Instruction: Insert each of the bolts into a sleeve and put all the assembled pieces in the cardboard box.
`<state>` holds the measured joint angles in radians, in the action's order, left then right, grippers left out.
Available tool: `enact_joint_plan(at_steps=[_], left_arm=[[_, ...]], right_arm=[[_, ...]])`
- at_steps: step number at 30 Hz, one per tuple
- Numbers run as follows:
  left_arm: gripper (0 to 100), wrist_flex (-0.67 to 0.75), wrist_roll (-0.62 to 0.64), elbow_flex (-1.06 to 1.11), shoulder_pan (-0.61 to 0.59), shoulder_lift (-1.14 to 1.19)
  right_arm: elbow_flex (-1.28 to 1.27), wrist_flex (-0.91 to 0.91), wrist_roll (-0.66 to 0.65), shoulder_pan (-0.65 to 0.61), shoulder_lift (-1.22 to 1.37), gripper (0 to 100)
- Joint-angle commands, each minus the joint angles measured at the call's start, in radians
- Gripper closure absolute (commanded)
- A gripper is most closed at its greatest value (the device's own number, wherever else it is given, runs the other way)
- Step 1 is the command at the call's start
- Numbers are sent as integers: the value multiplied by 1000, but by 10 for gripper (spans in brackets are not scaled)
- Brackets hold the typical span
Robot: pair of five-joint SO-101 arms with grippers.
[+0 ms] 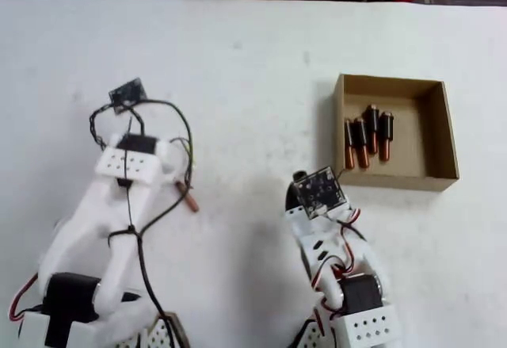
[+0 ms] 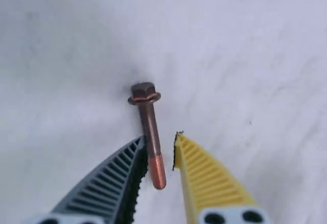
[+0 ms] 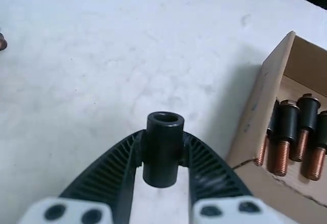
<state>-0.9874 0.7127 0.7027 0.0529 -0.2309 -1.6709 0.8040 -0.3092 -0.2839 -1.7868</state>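
Bolt [image 2: 148,124] lies between parted fingers of the left gripper [image 2: 160,138] in its wrist view; right gripper [image 3: 162,136] clamps a sleeve [image 3: 163,155].

Overhead above table [image 1: 238,39]; close wrist cameras; cardboard box [image 1: 396,180] in two views.

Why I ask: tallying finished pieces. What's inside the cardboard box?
Four bolts in black sleeves lie side by side on the floor of the cardboard box. The sleeves cover the upper shanks; whatever might sit beneath the pieces is hidden.

Copper bolt [image 2: 147,129]; black sleeve [image 3: 163,150]; brown box [image 1: 400,180].
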Motion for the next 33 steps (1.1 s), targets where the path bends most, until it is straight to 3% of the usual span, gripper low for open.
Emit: enact_joint_plan(at_steps=[1, 6, 11, 18, 26, 33], left_arm=[[880, 184, 14, 60, 18, -45], [884, 250, 23, 101, 15, -47], [884, 213, 107, 104, 15, -44], [884, 141, 107, 94, 13, -48], [884, -167, 112, -153, -22, -38], [880, -78, 114, -87, -24, -38]], right_arm=[[-6, -24, -14, 2, -13, 981], [-6, -24, -14, 2, -13, 981], [-6, -24, -15, 2, -13, 981], [-6, -24, -15, 2, -13, 981], [-6, -24, -15, 2, -13, 981], [-6, -24, -15, 2, -13, 981]])
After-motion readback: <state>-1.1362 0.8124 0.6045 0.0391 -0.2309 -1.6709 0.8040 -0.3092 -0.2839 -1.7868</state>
